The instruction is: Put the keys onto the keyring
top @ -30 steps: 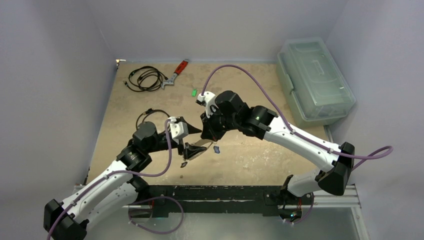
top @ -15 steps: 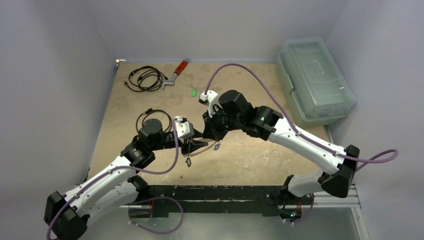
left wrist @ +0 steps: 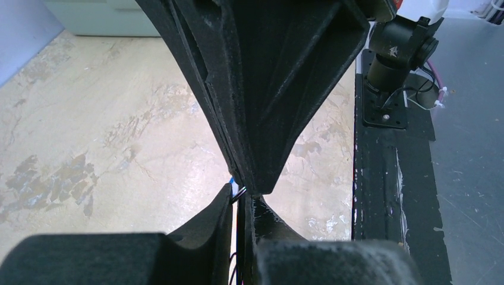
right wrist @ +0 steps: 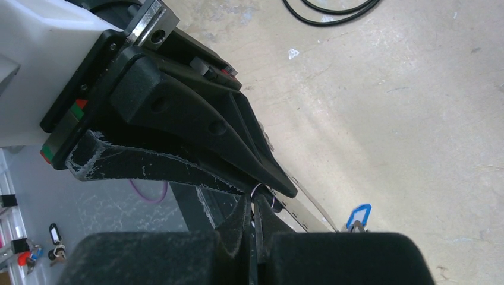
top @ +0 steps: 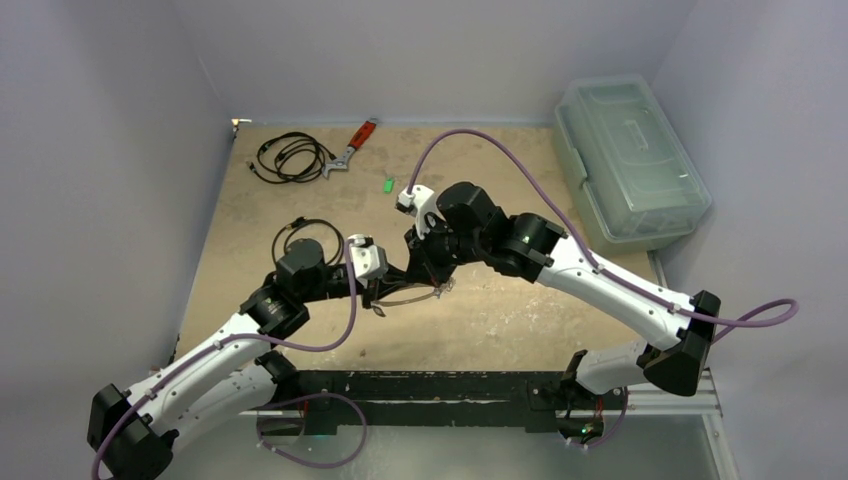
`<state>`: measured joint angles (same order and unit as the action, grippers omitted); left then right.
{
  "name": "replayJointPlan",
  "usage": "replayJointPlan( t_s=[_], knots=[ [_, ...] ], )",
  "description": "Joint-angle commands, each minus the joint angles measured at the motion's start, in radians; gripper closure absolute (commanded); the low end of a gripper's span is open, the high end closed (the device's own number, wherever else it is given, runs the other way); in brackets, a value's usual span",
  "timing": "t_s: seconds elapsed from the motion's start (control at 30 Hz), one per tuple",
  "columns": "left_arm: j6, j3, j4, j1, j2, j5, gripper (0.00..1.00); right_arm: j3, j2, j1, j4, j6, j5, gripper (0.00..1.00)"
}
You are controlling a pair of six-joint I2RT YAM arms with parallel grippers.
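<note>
Both grippers meet tip to tip above the middle of the table. My left gripper [top: 386, 287] [left wrist: 243, 199] is shut on a thin wire of the keyring [top: 412, 299]. From the right, my right gripper [top: 418, 272] [right wrist: 255, 205] is shut on a small wire loop of the same keyring [right wrist: 309, 206], whose flat grey band hangs below the grippers. A key with a blue tag [right wrist: 356, 215] [top: 438, 290] hangs from that band. A green-tagged key [top: 388, 184] lies alone on the table farther back.
A red-handled wrench [top: 355, 145] and coiled black cables [top: 292, 157] lie at the back left. Another black cable [top: 300, 232] sits by the left arm. A clear plastic box [top: 630, 160] stands at the right. The black base plate [left wrist: 386, 178] borders the near edge.
My left gripper stayed at the keyring and closed from wide open to shut on it. The right gripper stayed shut, shifting slightly; the keyring rose a little.
</note>
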<state>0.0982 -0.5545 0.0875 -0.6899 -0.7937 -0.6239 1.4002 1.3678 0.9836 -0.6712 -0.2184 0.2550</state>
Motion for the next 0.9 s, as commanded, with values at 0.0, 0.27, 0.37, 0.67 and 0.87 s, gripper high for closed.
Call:
replayJointPlan(
  t_s=[0.0, 0.27, 0.37, 0.67, 0.87],
  knots=[
    [0.012, -0.043, 0.023, -0.013, 0.010, -0.011, 1.00, 0.066, -0.003, 0.000, 0.021, -0.006, 0.000, 1.00],
    [-0.071, -0.031, 0.079, -0.013, 0.076, -0.084, 1.00, 0.029, -0.070, 0.000, 0.107, -0.004, 0.005, 0.53],
    [-0.124, -0.024, 0.117, -0.012, 0.086, -0.114, 1.00, -0.048, -0.157, -0.001, 0.209, 0.038, -0.032, 0.49],
    [-0.279, 0.005, 0.258, -0.010, 0.107, -0.166, 1.00, -0.403, -0.473, 0.000, 0.633, 0.190, 0.169, 0.48],
    [-0.354, 0.016, 0.338, -0.005, 0.101, -0.206, 1.00, -0.554, -0.571, 0.000, 0.807, 0.275, 0.252, 0.50]
  ],
)
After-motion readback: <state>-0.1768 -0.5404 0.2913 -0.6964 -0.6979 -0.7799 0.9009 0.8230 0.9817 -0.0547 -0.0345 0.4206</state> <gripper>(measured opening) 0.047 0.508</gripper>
